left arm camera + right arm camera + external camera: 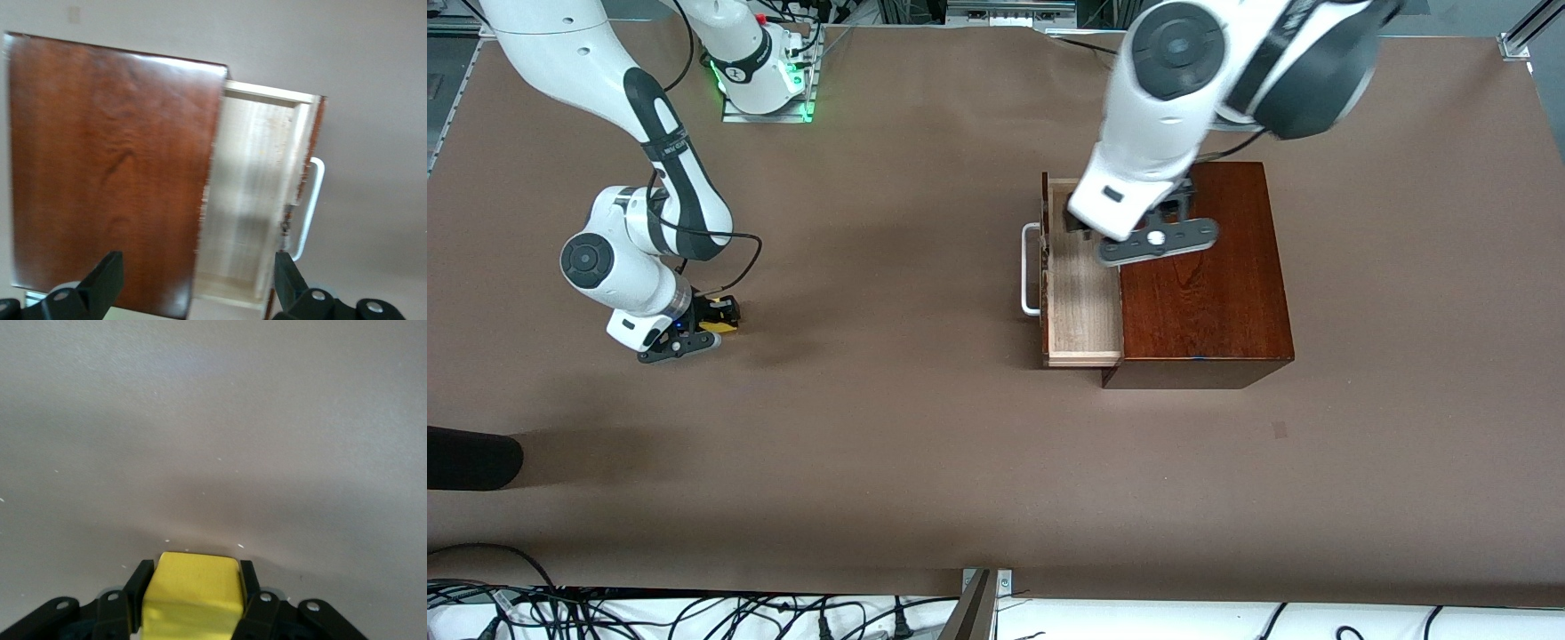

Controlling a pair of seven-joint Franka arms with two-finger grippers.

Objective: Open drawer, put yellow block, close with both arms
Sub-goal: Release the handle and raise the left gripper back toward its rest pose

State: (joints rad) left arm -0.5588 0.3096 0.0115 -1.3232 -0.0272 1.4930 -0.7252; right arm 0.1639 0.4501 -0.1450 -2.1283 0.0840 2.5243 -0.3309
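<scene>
1. Yellow block (192,593) is squeezed tight between the fingers (137,587) of my right gripper (713,320), low on the brown tabletop (889,427) toward the right arm's end.
2. My left gripper (1129,233) hangs over the drawer (1083,302) with its fingers (105,275) spread wide and holding nothing.
3. The drawer is pulled out of the wooden box (1202,267), and its white handle (1030,268) points toward the right arm's end.
4. I think the block could slip if my hold is loose when I lift it.
5. My two arms could bump, because my left gripper is right over the spot where the block must go.
6. The tabletop is flat brown paper, with cables along the edge nearest the front camera.
</scene>
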